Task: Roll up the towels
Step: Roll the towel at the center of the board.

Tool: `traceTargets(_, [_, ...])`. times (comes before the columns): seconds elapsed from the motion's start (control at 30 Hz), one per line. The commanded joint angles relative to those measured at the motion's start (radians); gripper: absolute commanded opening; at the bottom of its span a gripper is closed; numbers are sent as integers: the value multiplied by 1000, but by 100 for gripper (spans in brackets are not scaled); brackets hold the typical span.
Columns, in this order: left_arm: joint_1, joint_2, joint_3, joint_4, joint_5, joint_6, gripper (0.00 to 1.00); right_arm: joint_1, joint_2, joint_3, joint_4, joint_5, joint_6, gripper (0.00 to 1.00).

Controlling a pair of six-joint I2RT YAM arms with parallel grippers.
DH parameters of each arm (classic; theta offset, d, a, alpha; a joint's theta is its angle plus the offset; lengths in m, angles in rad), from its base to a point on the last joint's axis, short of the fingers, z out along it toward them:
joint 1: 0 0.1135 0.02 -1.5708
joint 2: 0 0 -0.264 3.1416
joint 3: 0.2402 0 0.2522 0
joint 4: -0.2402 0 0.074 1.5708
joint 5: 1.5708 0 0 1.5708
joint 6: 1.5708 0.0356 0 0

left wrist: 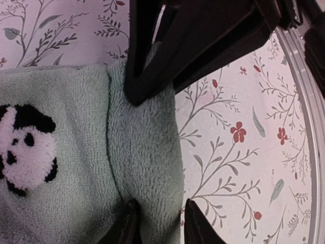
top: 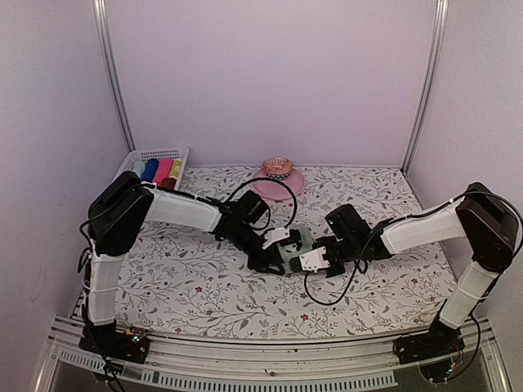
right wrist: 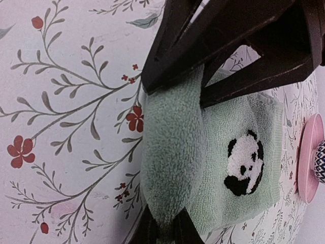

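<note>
The pale green towel (top: 299, 242) with a black-and-white panda motif lies mid-table; its near edge is folded into a thick roll (left wrist: 147, 152). My left gripper (top: 276, 260) is opening around one end of that roll; its fingertips straddle the fold in the left wrist view (left wrist: 160, 219). My right gripper (top: 317, 261) is shut on the other end (right wrist: 165, 229). The panda (right wrist: 245, 163) faces up on the flat part (left wrist: 25, 147). Each wrist view shows the other gripper's dark fingers (left wrist: 152, 76) (right wrist: 203, 66) at the roll's far end. The plain red-brown towel does not clearly show.
A pink plate (top: 288, 187) holding a small patterned bowl (top: 277, 167) stands at the back, also at the right edge of the right wrist view (right wrist: 307, 162). A white basket (top: 151, 155) of coloured rolls sits back left. The floral table cover (top: 188, 278) surrounds the towel.
</note>
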Motion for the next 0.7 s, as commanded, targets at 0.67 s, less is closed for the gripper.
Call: traceTargets(0.67, [-138,-374,-478,507,-520,71,61,-123,260,403,-628,-308,108,8])
